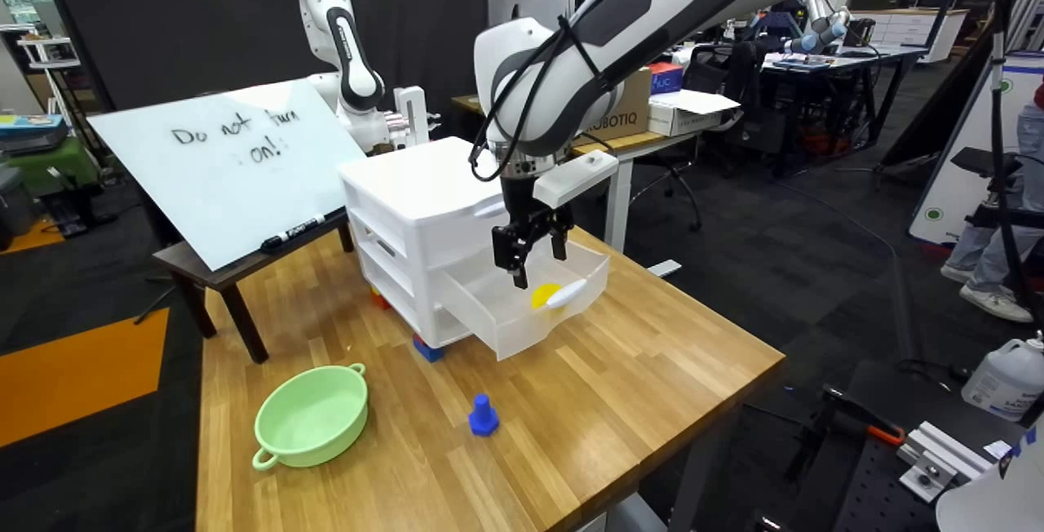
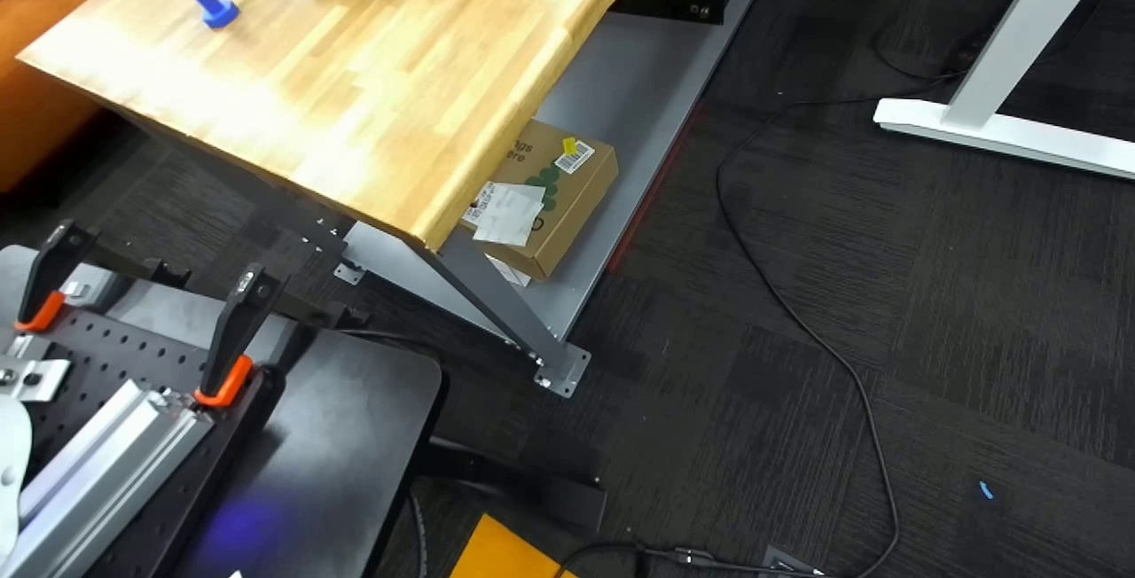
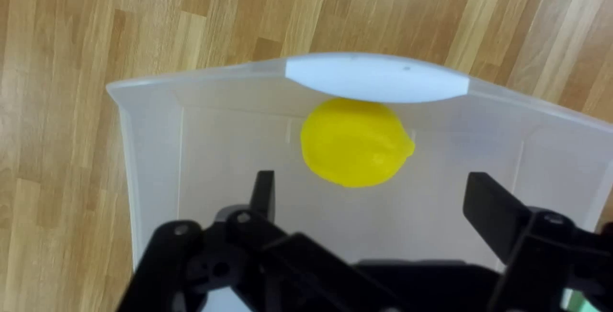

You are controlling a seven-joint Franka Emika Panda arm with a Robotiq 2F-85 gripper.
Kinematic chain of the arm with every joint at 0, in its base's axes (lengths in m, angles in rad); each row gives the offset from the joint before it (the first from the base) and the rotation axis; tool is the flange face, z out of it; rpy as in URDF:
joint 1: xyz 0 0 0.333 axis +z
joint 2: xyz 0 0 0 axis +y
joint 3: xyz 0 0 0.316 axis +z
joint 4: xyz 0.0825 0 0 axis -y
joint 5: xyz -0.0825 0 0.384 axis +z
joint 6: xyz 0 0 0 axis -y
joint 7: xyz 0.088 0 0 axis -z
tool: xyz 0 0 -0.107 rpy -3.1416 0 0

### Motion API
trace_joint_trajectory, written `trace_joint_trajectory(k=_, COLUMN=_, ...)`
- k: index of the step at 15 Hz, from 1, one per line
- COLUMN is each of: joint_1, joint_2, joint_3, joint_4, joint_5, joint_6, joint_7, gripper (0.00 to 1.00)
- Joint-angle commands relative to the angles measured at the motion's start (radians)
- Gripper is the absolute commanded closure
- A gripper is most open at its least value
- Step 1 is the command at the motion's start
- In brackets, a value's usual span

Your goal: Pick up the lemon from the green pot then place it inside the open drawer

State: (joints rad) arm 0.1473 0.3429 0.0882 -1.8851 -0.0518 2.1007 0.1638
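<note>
The lemon [image 3: 354,144] is lying inside the open drawer [image 3: 220,168], up by the front wall [image 3: 230,93], with the handle [image 3: 376,78] slightly overlapping it in the wrist view; can't tell if it's touching that wall. The claw [image 1: 539,268] is hanging over the drawer, fingers [image 3: 493,211] standing wide apart, gripping nothing.

Key relation: the lemon is sitting lower than the fingertips and off toward the handle side, not between the pads. Sideways it's falling within the gap, a touch nearer the finger at left of the wrist view. Its long axis is running crosswise, roughly along the front wall and the closing direction, nub pointing right in that view.

The green pot [image 1: 312,418] is standing well apart on the counter [image 1: 424,467], lemon not in it.

My read: placing is looking done; the next move is probably calling for pushing the drawer closed, no regrasp. Risk: going toward the handle could be nudging the lemon or catching a wall. Whether the tips are dipping below the drawer's rim isn't showing clearly.
</note>
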Motion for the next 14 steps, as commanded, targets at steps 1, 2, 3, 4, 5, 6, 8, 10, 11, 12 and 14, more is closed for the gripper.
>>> trace_joint_trajectory(k=1, joint_1=0.040, joint_2=-0.067, joint_3=0.000, joint_4=-0.041, joint_5=-0.057, joint_6=-0.029, joint_7=0.043, gripper=0.00)
trace_joint_trajectory(k=2, joint_1=0.061, joint_2=-0.091, joint_3=0.000, joint_4=-0.055, joint_5=-0.097, joint_6=-0.045, joint_7=0.072, gripper=0.00)
trace_joint_trajectory(k=3, joint_1=0.079, joint_2=-0.114, joint_3=0.006, joint_4=-0.070, joint_5=-0.129, joint_6=-0.058, joint_7=0.095, gripper=0.00)
trace_joint_trajectory(k=4, joint_1=0.098, joint_2=-0.143, joint_3=0.015, joint_4=-0.090, joint_5=-0.164, joint_6=-0.064, joint_7=0.126, gripper=0.00)
trace_joint_trajectory(k=5, joint_1=0.113, joint_2=-0.175, joint_3=0.026, joint_4=-0.114, joint_5=-0.189, joint_6=-0.065, joint_7=0.154, gripper=0.00)
trace_joint_trajectory(k=6, joint_1=0.128, joint_2=-0.209, joint_3=0.038, joint_4=-0.143, joint_5=-0.210, joint_6=-0.060, joint_7=0.185, gripper=0.00)
trace_joint_trajectory(k=8, joint_1=0.149, joint_2=-0.277, joint_3=0.069, joint_4=-0.213, joint_5=-0.236, joint_6=-0.030, joint_7=0.249, gripper=0.00)
trace_joint_trajectory(k=10, joint_1=0.162, joint_2=-0.329, joint_3=0.105, joint_4=-0.287, joint_5=-0.237, joint_6=0.007, joint_7=0.306, gripper=0.00)
trace_joint_trajectory(k=11, joint_1=0.166, joint_2=-0.350, joint_3=0.122, joint_4=-0.324, joint_5=-0.228, joint_6=0.034, joint_7=0.324, gripper=0.00)
trace_joint_trajectory(k=12, joint_1=0.171, joint_2=-0.368, joint_3=0.140, joint_4=-0.363, joint_5=-0.226, joint_6=0.065, joint_7=0.353, gripper=0.00)
trace_joint_trajectory(k=14, joint_1=0.180, joint_2=-0.393, joint_3=0.173, joint_4=-0.443, joint_5=-0.228, joint_6=0.153, joint_7=0.416, gripper=0.00)
